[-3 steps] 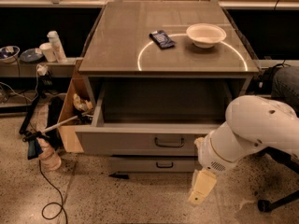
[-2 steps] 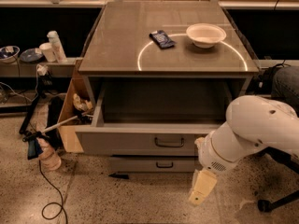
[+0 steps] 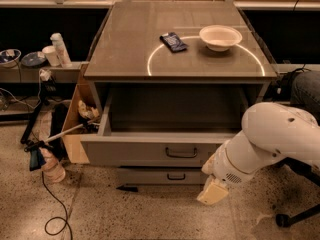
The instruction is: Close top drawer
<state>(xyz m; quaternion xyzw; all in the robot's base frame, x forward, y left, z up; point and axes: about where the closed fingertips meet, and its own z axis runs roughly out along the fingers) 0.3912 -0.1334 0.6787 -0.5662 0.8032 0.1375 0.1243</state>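
One wide grey top drawer is standing pulled well out of the cabinet, its hollow showing and its dark handle facing forward. The white arm is reaching down at the drawer's right front corner, and the gripper is hanging low beside a shorter drawer, near the floor; whether it is clenched or released I cannot tell. A bowl and a dark packet are lying on the cabinet top.
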